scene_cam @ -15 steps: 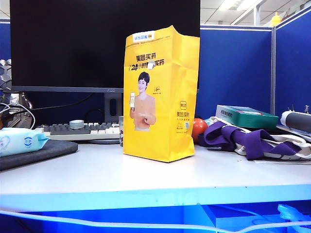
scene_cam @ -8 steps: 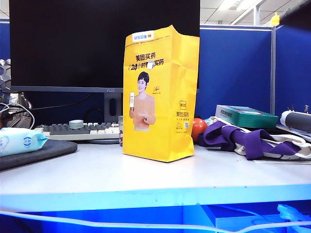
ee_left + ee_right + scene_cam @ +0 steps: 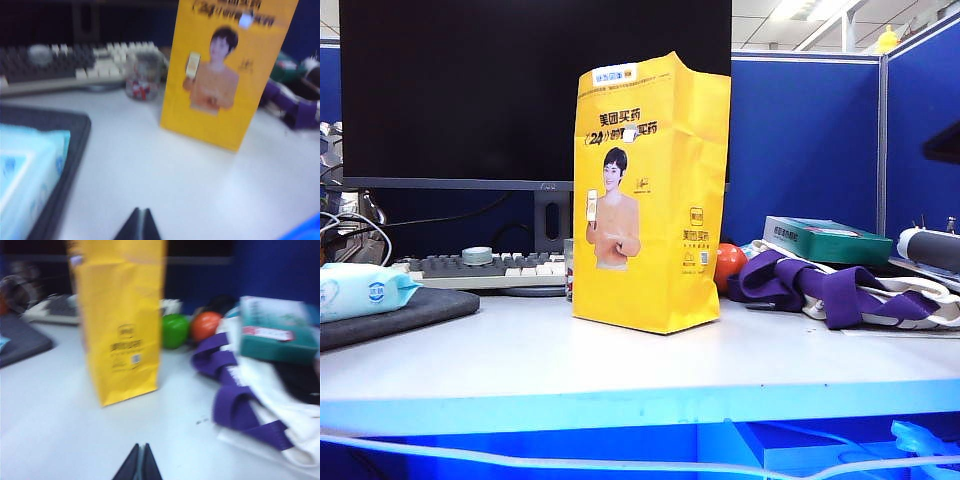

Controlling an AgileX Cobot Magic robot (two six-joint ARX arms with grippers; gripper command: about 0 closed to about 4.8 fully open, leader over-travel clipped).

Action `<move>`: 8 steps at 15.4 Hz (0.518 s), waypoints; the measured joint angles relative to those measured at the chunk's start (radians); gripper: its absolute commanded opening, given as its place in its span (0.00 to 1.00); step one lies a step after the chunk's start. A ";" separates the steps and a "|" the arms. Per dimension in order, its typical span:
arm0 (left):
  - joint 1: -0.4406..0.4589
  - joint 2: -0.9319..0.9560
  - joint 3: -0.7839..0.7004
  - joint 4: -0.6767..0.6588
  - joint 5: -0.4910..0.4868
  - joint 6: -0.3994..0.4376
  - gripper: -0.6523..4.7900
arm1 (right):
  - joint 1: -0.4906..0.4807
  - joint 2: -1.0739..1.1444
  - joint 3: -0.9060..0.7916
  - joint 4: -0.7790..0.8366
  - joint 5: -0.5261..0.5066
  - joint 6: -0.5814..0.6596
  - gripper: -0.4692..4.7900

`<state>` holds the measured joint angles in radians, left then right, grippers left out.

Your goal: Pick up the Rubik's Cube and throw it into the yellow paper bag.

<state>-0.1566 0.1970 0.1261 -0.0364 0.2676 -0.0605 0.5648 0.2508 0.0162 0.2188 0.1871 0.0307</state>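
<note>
— Two grippers, left gripper (image 3: 140,222) and right gripper (image 3: 140,460), low over the white table (image 3: 620,360), jaws pressed together, empty. Yellow paper bag (image 3: 650,195) upright mid-table.

— No Rubik's Cube visible anywhere. Probably search stage; next, locate, open, grasp.

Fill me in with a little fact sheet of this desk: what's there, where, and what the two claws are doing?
bag: yellow paper bag upright mid-desk
cube: not visible; something red shows inside a clear glass cup behind the bag
behind bag: keyboard
beside bag: orange ball, green ball
left gripper: shut, empty, above the desk
right gripper: shut, empty, above the desk
</note>
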 measured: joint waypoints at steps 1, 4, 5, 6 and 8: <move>0.000 0.000 0.000 0.019 0.000 -0.005 0.28 | 0.000 -0.001 0.000 0.022 0.013 0.001 0.08; 0.000 0.000 0.000 0.021 0.000 -0.069 0.28 | 0.000 -0.003 0.001 0.088 0.013 0.047 0.08; 0.000 0.000 0.000 0.021 0.000 -0.072 0.28 | 0.000 -0.004 0.001 0.088 0.013 0.050 0.08; 0.000 0.000 0.000 0.021 0.000 -0.072 0.28 | 0.000 -0.004 0.001 0.083 0.014 0.052 0.08; 0.000 0.000 0.000 0.021 0.000 -0.072 0.28 | 0.000 -0.004 0.001 0.079 0.014 0.052 0.08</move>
<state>-0.1566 0.1970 0.1257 -0.0154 0.2680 -0.1326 0.5648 0.2466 0.0170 0.2977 0.2008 0.0826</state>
